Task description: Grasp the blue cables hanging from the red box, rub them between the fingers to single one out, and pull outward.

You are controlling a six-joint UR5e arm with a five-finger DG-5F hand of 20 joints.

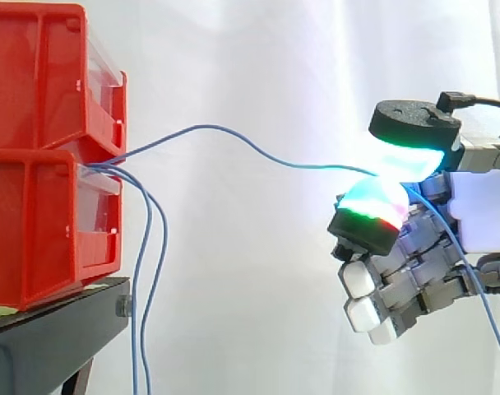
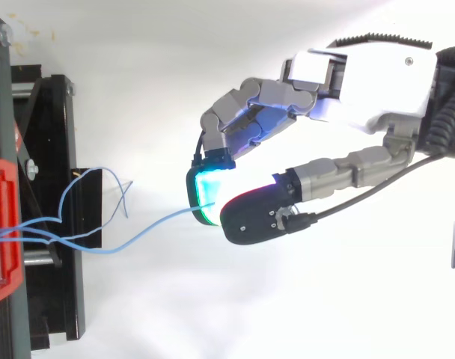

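A single thin blue cable [image 1: 233,134] is being pinched between the glowing pads [image 1: 402,158] of the hand [image 1: 480,218], its limp length being strung leftward in a shallow arc from the hand to the hard-walled red box [image 1: 36,239], while two other cables [image 1: 155,271] are being left dangling beside the black stand [image 1: 61,321].

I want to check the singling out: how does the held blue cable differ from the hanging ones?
The pinched cable runs sideways from the red bins to the hand; the loose cables hang down. The pinched cable is held between fingertips; the loose cables hang free. All are thin and blue, and leave the bins at one spot.
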